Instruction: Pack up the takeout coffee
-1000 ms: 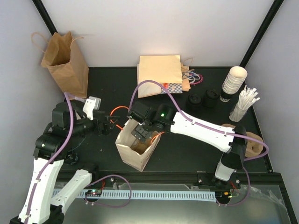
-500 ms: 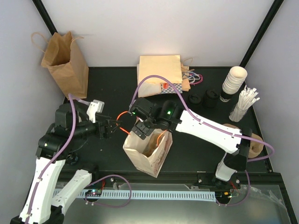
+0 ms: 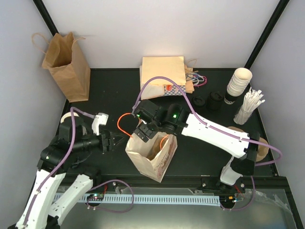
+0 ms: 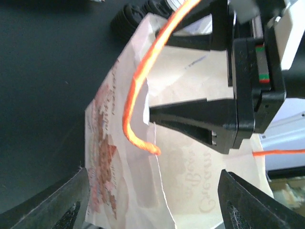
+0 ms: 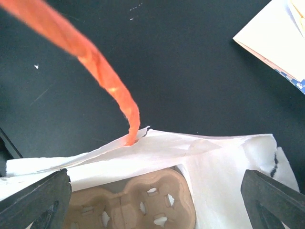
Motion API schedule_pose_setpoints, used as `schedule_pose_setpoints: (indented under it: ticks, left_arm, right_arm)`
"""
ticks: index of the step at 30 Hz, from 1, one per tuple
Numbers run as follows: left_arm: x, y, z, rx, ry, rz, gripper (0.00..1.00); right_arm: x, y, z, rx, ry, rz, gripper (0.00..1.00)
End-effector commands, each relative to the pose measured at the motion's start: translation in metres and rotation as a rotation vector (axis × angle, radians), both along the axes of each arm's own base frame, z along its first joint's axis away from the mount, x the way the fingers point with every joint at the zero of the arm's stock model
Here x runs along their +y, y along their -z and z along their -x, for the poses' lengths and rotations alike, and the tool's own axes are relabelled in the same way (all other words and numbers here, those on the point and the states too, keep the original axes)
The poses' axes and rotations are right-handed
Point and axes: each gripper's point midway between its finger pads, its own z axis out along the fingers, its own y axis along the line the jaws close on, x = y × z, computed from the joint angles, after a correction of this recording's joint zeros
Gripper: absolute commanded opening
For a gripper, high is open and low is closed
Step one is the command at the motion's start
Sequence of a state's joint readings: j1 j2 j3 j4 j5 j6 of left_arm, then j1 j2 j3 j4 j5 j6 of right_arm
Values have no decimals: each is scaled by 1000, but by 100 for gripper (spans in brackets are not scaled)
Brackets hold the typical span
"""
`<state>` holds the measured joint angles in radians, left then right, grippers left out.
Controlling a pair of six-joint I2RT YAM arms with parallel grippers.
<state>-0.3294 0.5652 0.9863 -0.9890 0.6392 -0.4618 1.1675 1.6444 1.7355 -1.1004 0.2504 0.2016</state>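
Top external view: from above I cannot tell which object on the desk (image 3: 105,90) is the lidded takeout coffee, so I cannot judge how it stands. The printed paper bag (image 3: 152,160) stands open at centre. The right hand (image 3: 142,135) hovers at the bag's far rim with its jaws spread and nothing held. The left hand (image 3: 114,141) points at the bag from the left, its jaws apart and empty. Where the coffee lies relative to the bag, and which hand is the nearer to it, I cannot tell either.

Left wrist view: both fingers are parted around the bag's wall without closing on it, and the right hand's fingers sit at the rim.

Right wrist view: the fingers stand wide over the mouth, a cardboard cup carrier (image 5: 138,210) lies inside, and the orange handle (image 5: 95,62) rises from the rim. No coffee is in the bag.
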Motion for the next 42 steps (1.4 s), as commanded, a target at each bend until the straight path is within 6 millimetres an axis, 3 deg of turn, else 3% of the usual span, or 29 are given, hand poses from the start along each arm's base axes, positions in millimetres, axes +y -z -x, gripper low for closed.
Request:
schedule_pose_setpoints:
  ticks: [1,6,14,17,21,30,33,42]
  left_arm:
    - [-9,7,5,84,11,4,74]
    - [-21,23,7,156,8,-84,62]
    - [-21,36,3,211,-36,-240,40]
    - [-25,37,0,213,-39,-247,24]
    - [-13,31,-8,173,-102,-288,3]
    - [-14,26,-17,139,-105,-326,2]
    - [-16,24,-18,129,-100,-322,2]
    - [-18,22,-21,114,-85,-336,2]
  right_arm:
    - [0,-16,-1,-30,19,-65,100]
    - [1,-17,-1,-32,17,-72,100]
    - [-4,-22,0,-44,26,-91,100]
    - [-7,-28,-1,-59,37,-117,100]
    - [-15,-42,-4,-102,64,-159,100]
    - [-43,-101,-20,-313,189,-385,100]
    - [-59,-135,-27,-422,256,-518,100]
    - [-119,-200,-48,-724,561,-755,100]
